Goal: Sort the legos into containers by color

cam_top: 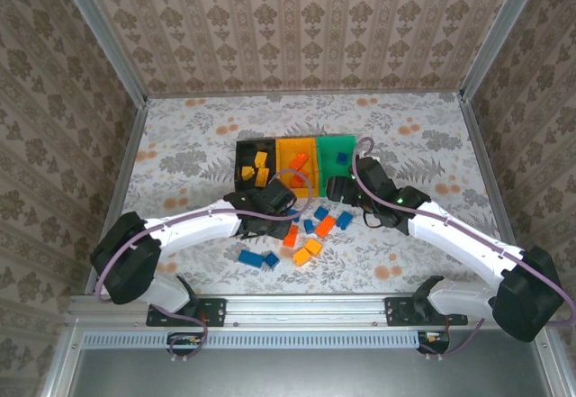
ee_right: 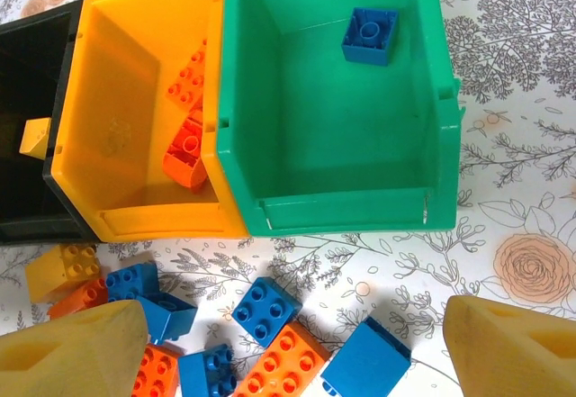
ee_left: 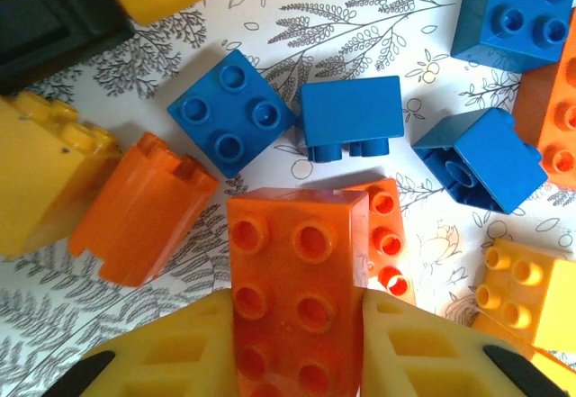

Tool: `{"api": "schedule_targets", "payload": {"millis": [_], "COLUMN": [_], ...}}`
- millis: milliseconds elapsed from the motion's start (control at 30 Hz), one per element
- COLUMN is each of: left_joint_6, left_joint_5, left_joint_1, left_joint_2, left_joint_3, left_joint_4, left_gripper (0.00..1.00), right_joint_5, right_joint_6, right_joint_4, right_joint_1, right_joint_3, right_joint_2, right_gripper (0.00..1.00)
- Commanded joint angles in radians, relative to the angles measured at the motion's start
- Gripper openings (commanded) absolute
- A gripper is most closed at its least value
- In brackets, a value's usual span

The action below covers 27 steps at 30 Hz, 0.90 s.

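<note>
Sorting is partly completed: several small plastic bricks (ee_right: pixel 369 35) lie inside the joined black, orange-yellow and green plastic bins (ee_right: pixel 162 221); many loose bricks (cam_top: pixel 310 226) remain just before the bins. A red-orange studded plastic brick (ee_left: pixel 292 262) is clamped by the left fingers (ee_left: pixel 180 352); the right fingers (ee_right: pixel 72 352) stand wide.

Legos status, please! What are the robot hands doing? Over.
Left gripper shut on an orange brick. Right gripper open over loose bricks by the green bin, one blue brick inside. Loose bricks crowd the held one.

Loose legos (cam_top: pixel 326 226) lie scattered just in front of three joined containers (cam_top: pixel 328 149)
</note>
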Motion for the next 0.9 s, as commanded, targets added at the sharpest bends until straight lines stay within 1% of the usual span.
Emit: {"api": "schedule_targets", "payload": {"millis": [0, 100, 200, 433, 567, 667, 767, 800, 867], "left_joint_6": [0.016, 0.057, 0.096, 0.169, 0.179, 0.177, 0.176, 0.175, 0.169], "left_joint_5": [-0.033, -0.031, -0.023, 0.012, 0.027, 0.037, 0.046, 0.05, 0.055], "left_joint_1": [0.004, 0.047, 0.096, 0.179, 0.208, 0.219, 0.219, 0.219, 0.219], "left_joint_2": [-0.031, -0.014, 0.036, 0.261, 0.404, 0.475, 0.519, 0.521, 0.514], "left_joint_3": [0.08, 0.167, 0.267, 0.51, 0.63, 0.682, 0.727, 0.733, 0.739], "left_joint_4": [-0.064, -0.064, -0.039, -0.012, -0.037, -0.042, -0.052, -0.051, -0.049], "left_gripper": [0.32, 0.32, 0.32, 0.32, 0.31, 0.32, 0.39, 0.43, 0.56], "right_joint_5": [0.01, 0.011, 0.013, 0.012, 0.01, 0.009, 0.0, -0.002, -0.01], "right_joint_6": [0.021, 0.024, 0.027, 0.023, 0.017, 0.013, 0.007, 0.008, 0.011], "right_joint_4": [0.009, 0.008, 0.004, -0.012, -0.03, -0.043, -0.052, -0.056, -0.062], "right_joint_1": [-0.008, -0.012, -0.015, -0.026, -0.03, -0.031, -0.032, -0.031, -0.032], "right_joint_3": [-0.017, -0.028, -0.04, -0.06, -0.068, -0.075, -0.08, -0.081, -0.085], "right_joint_2": [-0.037, -0.051, -0.057, -0.063, -0.074, -0.089, -0.096, -0.096, -0.096], "right_gripper": [0.87, 0.87, 0.87, 0.87, 0.87, 0.88, 0.88, 0.88, 0.88]}}
